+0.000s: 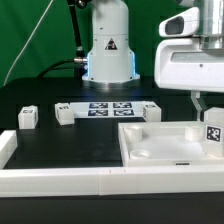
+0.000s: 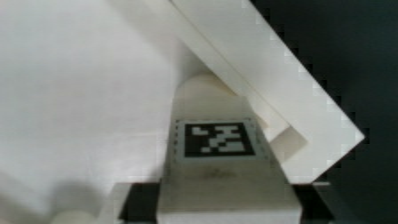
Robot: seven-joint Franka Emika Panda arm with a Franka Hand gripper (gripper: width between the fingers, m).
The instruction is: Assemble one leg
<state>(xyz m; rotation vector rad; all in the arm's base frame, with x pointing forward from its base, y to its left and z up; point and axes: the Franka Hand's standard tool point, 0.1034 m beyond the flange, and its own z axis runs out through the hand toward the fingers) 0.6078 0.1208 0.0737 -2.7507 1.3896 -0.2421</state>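
My gripper (image 1: pixel 212 112) hangs at the exterior view's right, shut on a leg (image 1: pixel 213 132), a small white block with a black-and-white marker. It holds the leg upright over the right corner of the large white tray piece (image 1: pixel 160 145). In the wrist view the leg (image 2: pixel 221 150) fills the space between my two dark fingers (image 2: pixel 146 203), its marker facing the camera, and its far end sits at the tray piece's raised corner rim (image 2: pixel 267 75). I cannot tell whether the leg touches the tray.
Two more legs (image 1: pixel 27 117) (image 1: pixel 65 114) stand on the black table at the exterior view's left. The marker board (image 1: pixel 110 109) lies behind, before the robot base (image 1: pixel 108 50). A white barrier wall (image 1: pixel 60 180) runs along the front.
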